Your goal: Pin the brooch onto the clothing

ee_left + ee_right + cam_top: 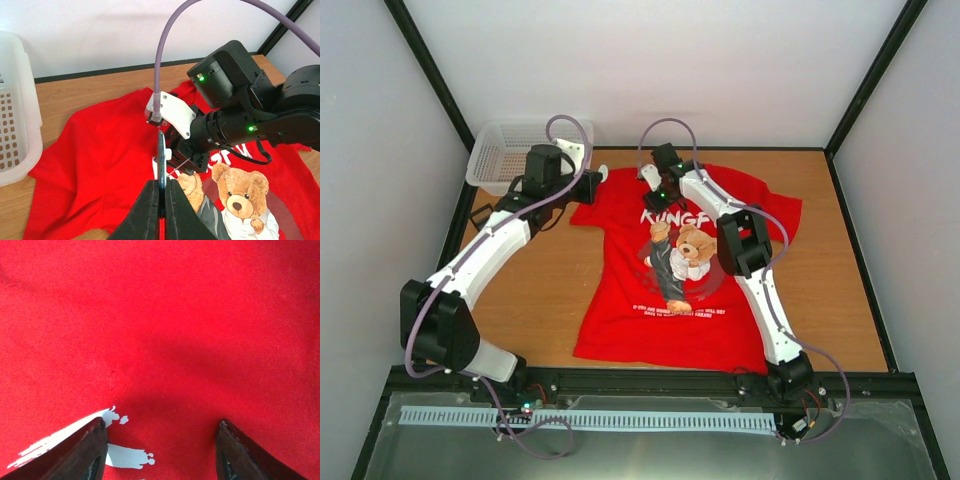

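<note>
The red T-shirt lies flat on the table, bear print up. My left gripper is shut on the brooch, a small dark-blue disc held edge-on with its thin pin pointing right, high above the shirt near the lettering. In the top view the left gripper is at the shirt's left shoulder. My right gripper is down on the shirt by the "KUNGFU" print. In its wrist view the right gripper is open, fingers apart right over the red cloth. It also shows in the left wrist view, close to the brooch.
A white mesh basket stands at the back left corner, beside the left arm; it shows at the left edge of the left wrist view. Black frame posts and white walls close in the wooden table.
</note>
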Motion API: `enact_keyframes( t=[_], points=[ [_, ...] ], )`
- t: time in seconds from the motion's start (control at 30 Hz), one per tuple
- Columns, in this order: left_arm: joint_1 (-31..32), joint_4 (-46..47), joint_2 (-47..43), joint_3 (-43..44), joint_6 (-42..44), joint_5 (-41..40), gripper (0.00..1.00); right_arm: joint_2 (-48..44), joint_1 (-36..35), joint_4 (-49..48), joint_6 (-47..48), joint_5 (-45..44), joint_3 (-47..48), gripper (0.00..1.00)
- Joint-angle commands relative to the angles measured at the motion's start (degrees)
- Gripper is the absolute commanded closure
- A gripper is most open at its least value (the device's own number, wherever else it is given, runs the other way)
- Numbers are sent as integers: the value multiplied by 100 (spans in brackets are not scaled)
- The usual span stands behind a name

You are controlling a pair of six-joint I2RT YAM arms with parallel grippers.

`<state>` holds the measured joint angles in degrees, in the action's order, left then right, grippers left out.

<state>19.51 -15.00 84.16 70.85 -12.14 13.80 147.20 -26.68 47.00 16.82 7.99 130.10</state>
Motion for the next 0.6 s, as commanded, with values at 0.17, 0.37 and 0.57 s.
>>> enact_keyframes(
  t=[0.17,0.37,0.57],
  points=[
    [-17,-14,-301,-72,-14,122,99,593,-31,549,77,-58,244,64],
    [-17,45,-302,-104,14,113,99,502,-29,507,204,54,283,92],
    [-31,142,-254,-105,-18,115,99,206,-16,218,295,585,433,97]
  ],
)
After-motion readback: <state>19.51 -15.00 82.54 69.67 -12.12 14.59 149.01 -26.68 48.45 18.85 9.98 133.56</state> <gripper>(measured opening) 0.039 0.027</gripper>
